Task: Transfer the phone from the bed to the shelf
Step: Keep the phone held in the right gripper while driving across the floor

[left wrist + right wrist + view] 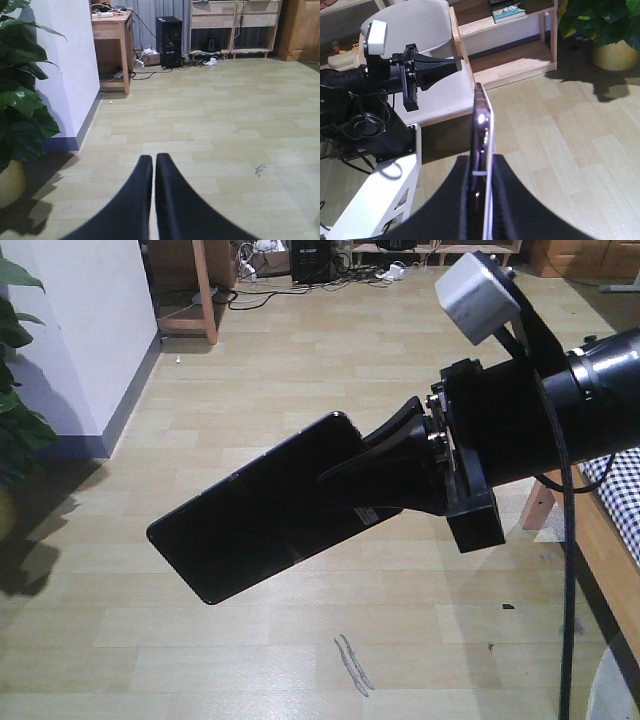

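Phone (255, 515) hangs tilted above the wood-look floor (300, 370), clamped at one end between the right fingers (395, 425), while the left fingers (130, 210) sit pressed together, empty.

**Floor, bed, shelf**

The pale plank floor (300, 370) spreads before me, bearing a black tower (168, 41), cables (250, 295) and a plant pot (615, 55). The bed (620, 495) edges in at my right. The shelf (520, 62) carries a book (509, 12).

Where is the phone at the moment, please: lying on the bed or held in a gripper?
Held: the right gripper is shut on the phone, tilted over the floor, off the bed.
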You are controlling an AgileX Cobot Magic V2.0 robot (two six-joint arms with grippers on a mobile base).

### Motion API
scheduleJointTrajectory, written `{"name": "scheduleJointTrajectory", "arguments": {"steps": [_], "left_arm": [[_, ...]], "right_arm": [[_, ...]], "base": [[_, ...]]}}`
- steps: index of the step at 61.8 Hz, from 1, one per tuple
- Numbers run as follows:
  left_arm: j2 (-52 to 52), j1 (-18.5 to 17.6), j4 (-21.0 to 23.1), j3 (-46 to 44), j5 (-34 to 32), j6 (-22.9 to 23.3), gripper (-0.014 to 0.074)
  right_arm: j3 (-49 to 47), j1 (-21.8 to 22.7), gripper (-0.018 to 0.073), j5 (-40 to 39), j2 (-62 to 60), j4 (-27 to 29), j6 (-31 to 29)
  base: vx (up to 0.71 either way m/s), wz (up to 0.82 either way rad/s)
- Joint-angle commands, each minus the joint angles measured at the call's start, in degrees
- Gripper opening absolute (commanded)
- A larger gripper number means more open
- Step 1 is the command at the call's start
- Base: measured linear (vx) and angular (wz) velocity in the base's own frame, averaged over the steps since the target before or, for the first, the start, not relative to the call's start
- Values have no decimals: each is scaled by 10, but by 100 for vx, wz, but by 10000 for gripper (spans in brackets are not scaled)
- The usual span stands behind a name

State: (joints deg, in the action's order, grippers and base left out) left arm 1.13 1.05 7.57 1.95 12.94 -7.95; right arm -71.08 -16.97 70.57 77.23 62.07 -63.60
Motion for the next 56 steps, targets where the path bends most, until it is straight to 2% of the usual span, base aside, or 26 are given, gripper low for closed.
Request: {"name": "scheduleJointTrajectory", "arguments": {"steps": [1,56], "left_arm": [[3,-2,3,0,-39,2,1],[3,-2,3,0,-39,2,1]], "right_arm": [[-15,1,-4,33,-18,51,-2],[-15,1,-4,33,-19,51,-2]], "base": [[0,1],[5,-2]]}}
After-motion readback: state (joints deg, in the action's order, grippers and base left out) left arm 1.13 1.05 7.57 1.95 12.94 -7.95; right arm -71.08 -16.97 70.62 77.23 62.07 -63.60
